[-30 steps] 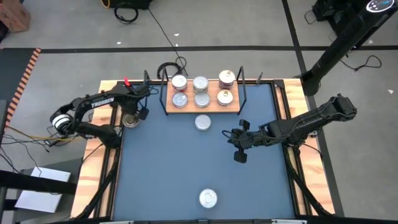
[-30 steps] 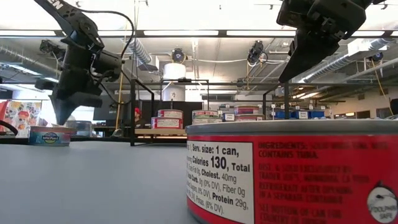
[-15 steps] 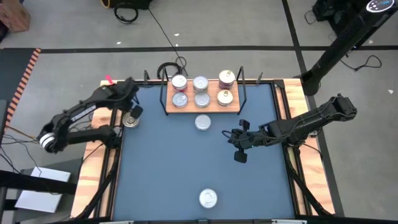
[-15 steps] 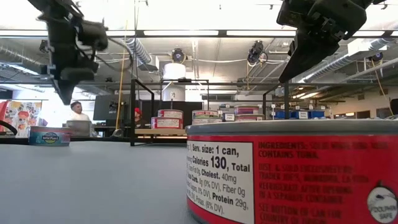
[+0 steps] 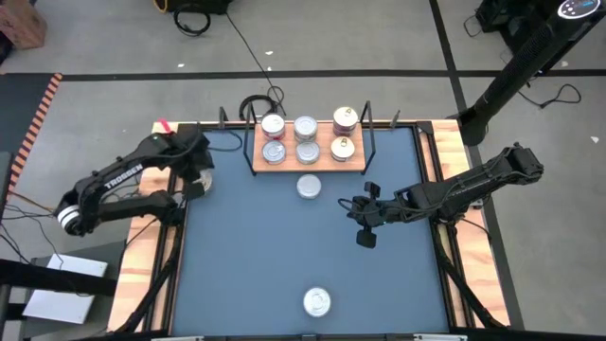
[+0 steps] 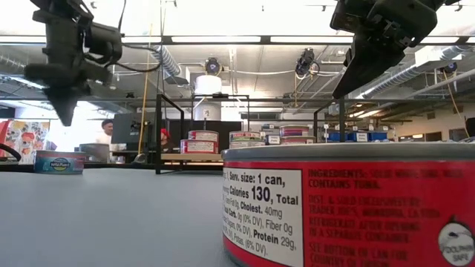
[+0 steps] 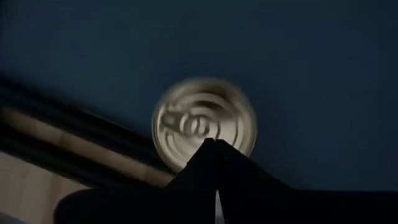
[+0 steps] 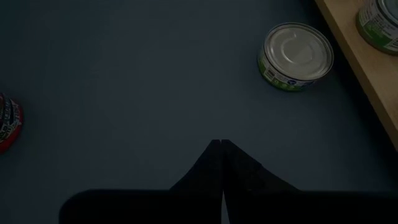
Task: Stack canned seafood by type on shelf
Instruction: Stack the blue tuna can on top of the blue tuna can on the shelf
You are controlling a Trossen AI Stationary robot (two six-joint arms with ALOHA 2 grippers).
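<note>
The left gripper (image 5: 201,175) hangs above the blue table (image 5: 256,256) near its left edge, fingers (image 7: 214,162) pressed together with nothing between them. Directly beyond their tips, in the left wrist view, sits a tin with a gold ring-pull lid (image 7: 204,123), blurred, close beside the table's wooden rim (image 7: 37,134); the fingers are not touching it. In the low view the same tin (image 6: 59,162) stands on the table surface below that gripper (image 6: 63,111), with clear air between them. The right gripper (image 5: 365,232) is held over the right half of the table, its fingers (image 8: 219,165) likewise clenched on nothing. Ahead of those fingers and off to one side lies a silver-lidded tin with a green and white label (image 8: 295,56), just short of the shelf (image 8: 357,59), on whose board the edge of another tin (image 8: 379,22) shows. Off to the other side of the same fingers, well apart, a red-labelled tin (image 8: 7,130) is cut by the frame edge. From above, the shelf (image 5: 258,161) carries six tins in three pairs (image 5: 305,139) between its black wire uprights, the silver-lidded tin (image 5: 309,187) standing on the table just in front of it. One more tin (image 5: 316,302) sits alone near the table's front edge (the low view shows its red nutrition label (image 6: 349,215) at very close range).
</note>
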